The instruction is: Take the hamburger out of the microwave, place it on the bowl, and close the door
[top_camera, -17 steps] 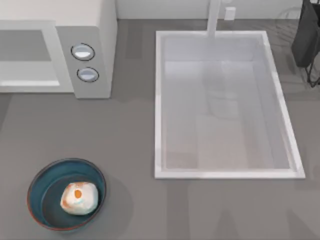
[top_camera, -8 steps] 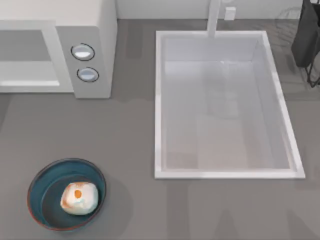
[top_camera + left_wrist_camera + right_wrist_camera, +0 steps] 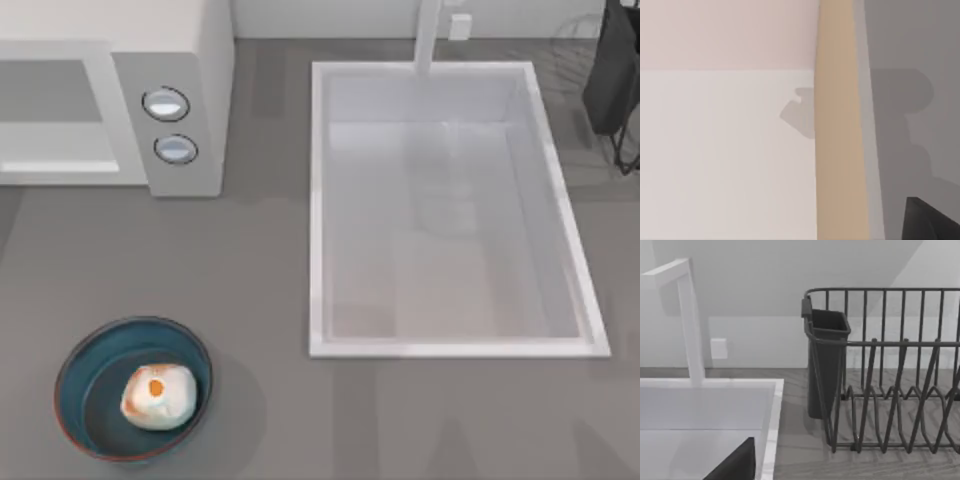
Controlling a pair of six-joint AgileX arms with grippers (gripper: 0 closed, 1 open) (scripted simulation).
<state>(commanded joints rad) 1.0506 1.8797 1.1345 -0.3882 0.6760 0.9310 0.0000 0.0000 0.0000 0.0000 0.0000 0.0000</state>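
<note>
The hamburger (image 3: 157,395), a cream-white lump with an orange spot, lies inside the blue-teal bowl (image 3: 92,372) at the table's front left. The white microwave (image 3: 190,60) stands at the back left, and its door (image 3: 60,168) stands open. A dark edge of my left gripper (image 3: 931,223) shows in the left wrist view, beside a tan strip and a white wall. In the right wrist view a dark part of my right gripper (image 3: 736,465) sits over the sink's rim.
A large white sink (image 3: 318,210) with a faucet (image 3: 428,35) takes up the middle and right. A dark dish rack (image 3: 890,380) with a cutlery cup (image 3: 826,360) stands at the back right. Two knobs (image 3: 166,103) face front on the microwave.
</note>
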